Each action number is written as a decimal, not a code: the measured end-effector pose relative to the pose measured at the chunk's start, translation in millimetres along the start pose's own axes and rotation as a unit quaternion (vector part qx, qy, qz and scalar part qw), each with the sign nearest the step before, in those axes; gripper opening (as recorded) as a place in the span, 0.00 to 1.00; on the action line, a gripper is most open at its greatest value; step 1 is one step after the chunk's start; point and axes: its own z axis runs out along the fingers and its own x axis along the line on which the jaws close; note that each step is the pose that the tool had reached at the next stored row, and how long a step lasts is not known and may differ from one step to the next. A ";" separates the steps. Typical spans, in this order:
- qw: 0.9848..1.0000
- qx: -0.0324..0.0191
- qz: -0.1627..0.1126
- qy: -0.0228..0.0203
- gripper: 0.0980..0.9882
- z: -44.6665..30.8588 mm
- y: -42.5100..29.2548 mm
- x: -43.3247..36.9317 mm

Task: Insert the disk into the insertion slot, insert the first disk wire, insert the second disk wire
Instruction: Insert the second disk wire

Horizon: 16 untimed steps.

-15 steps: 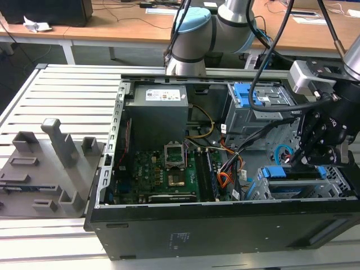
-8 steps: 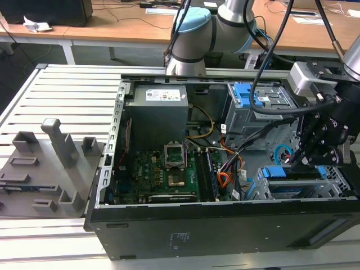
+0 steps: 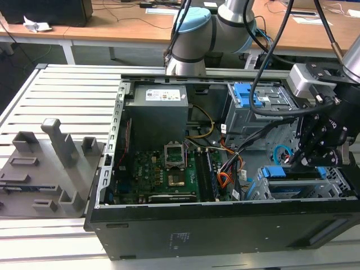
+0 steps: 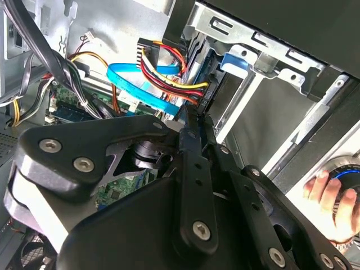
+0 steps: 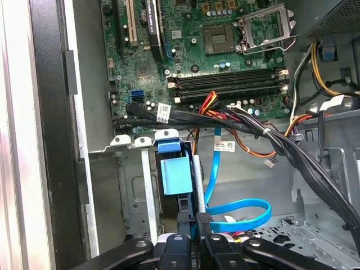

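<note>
We see the disk [image 3: 285,191] already seated in the slot [image 3: 332,183], the low perforated cage at the front corner of the open case [image 3: 225,225], on the exterior view's right. In the first wrist view its blue carrier [image 5: 175,171] stands in the bay beside the cage's metal wall [image 5: 147,191].

The blue cable [image 5: 247,216] curls in a loop over the case floor next to the carrier, and one run of it climbs towards the board [image 5: 225,50]. In the second wrist view the same cable [image 4: 140,87] slants down to the disk's edge, just beside the red, yellow and black wires [image 4: 166,76], whose dark plug [image 4: 207,93] sits against the disk.

The gripper [image 5: 201,225] hangs right over the disk's end, its fingers [image 5: 203,220] pressed close together around the spot where the cable meets the drive; we cannot tell whether they actually pinch the plug. In the exterior view the gripper [image 3: 301,160] hangs just above the cage.

A thick black cable bundle [image 5: 281,143] crosses above the bay. The taller cage [image 3: 261,104] with the blue latch stands behind. At the second wrist view's edge a person's hand [image 4: 332,194] rests on a round knob.
</note>
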 end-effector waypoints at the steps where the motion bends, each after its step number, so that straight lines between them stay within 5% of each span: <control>1: 1.000 0.000 0.000 0.000 0.08 0.4 -0.1 -0.1; 3: 1.000 0.000 0.000 0.000 0.16 -0.6 -0.1 -0.1; 7: 1.000 0.000 0.000 0.000 0.16 -18.6 1.1 -0.8; 10: 1.000 0.000 0.000 0.000 0.01 -19.4 2.1 -0.6; 16: 1.000 0.000 -0.002 0.000 0.01 -33.7 4.6 -0.2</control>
